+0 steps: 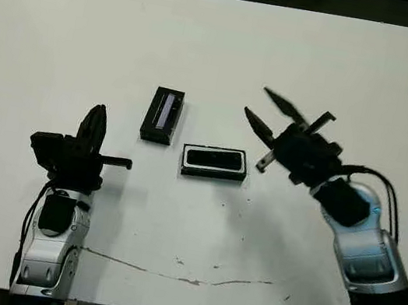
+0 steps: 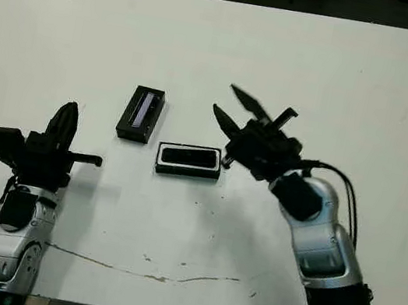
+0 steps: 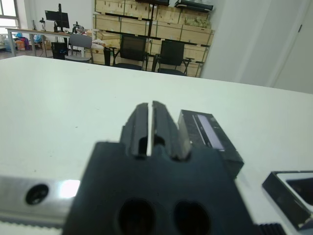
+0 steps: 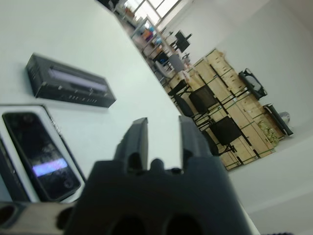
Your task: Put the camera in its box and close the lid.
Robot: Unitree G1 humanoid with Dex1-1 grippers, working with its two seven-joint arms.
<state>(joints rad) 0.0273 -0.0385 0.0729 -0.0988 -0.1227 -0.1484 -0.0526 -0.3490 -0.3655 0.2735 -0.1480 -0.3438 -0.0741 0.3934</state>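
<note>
Right gripper (image 1: 268, 117): fingers spread, empty, raised just right of the box.
Left gripper (image 1: 94, 127): fingers pressed together, empty, left of the lid.
Camera (image 1: 215, 159): lying in the box (image 1: 184, 158).
Lid (image 1: 162, 114): on the table, just beside the box, not yet on.
Risk: a skewed lid grasp could jam on the rim or nudge the box.

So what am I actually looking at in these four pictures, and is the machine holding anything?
A two-armed robot works at a white table. Two pictures look down from its head; the other two come from cameras on its wrists. The left gripper is shut and empty. The right gripper is open and empty, hovering just right of the box. The black camera already lies inside that white-lined box. The lid, black with a pale stripe, lies separately on the table to the box's left.
</note>
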